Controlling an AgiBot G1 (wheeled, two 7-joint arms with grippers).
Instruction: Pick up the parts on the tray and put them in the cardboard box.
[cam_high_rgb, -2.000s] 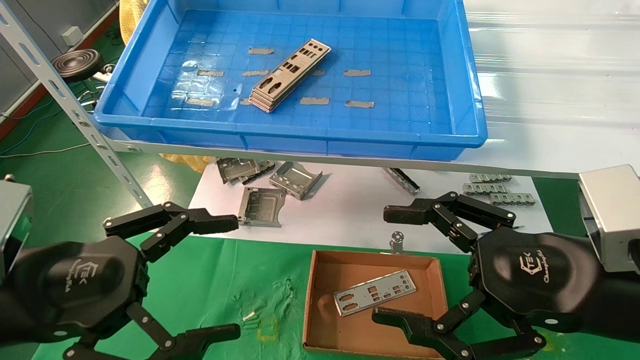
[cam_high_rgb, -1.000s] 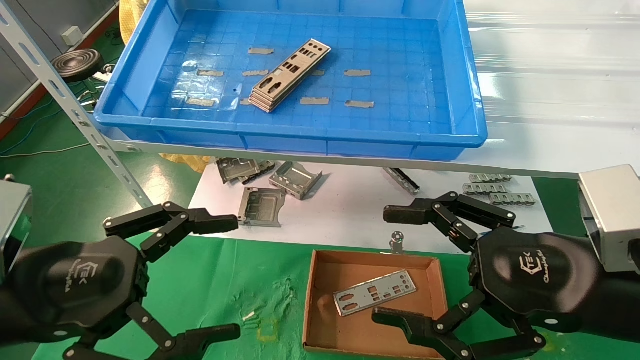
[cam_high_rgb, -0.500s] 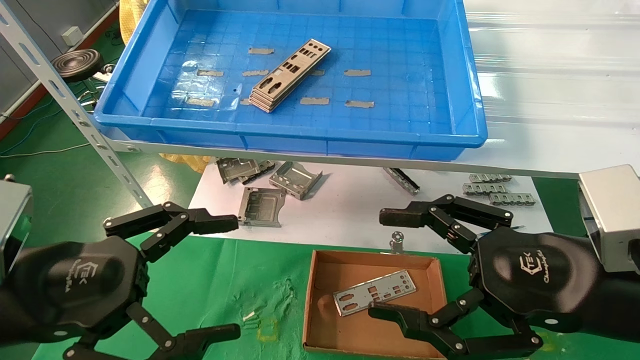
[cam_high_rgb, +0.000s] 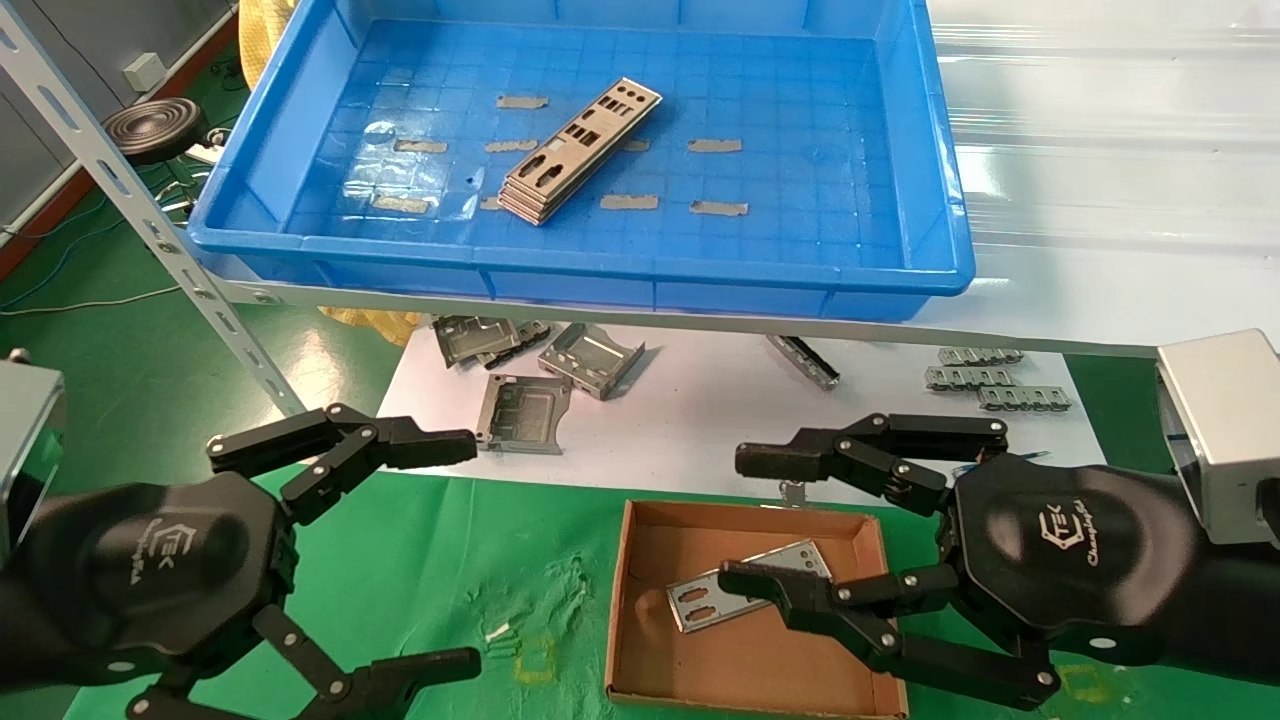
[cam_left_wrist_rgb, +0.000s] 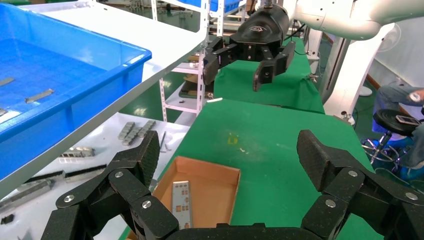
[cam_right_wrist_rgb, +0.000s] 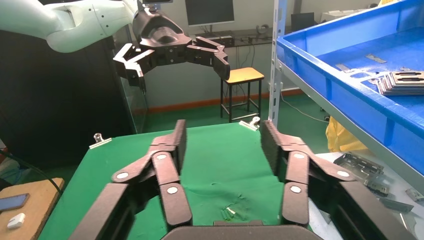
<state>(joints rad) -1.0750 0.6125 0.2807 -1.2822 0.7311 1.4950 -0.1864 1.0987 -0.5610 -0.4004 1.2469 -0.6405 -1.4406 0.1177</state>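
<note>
You see stack of parts (cam_high_rgb: 578, 151) in tray (cam_high_rgb: 300, 140), slanted near middle; exact count hard to read. One single plate (cam_high_rgb: 700, 600) lies in cardboard box (cam_high_rgb: 640, 545), its middle partly hidden behind right gripper (cam_high_rgb: 745, 520), jaws parted, empty, above box. Left gripper (cam_high_rgb: 455, 550) hangs spread wide over green mat (cam_high_rgb: 480, 560), lower finger cut off by frame edge.
</note>
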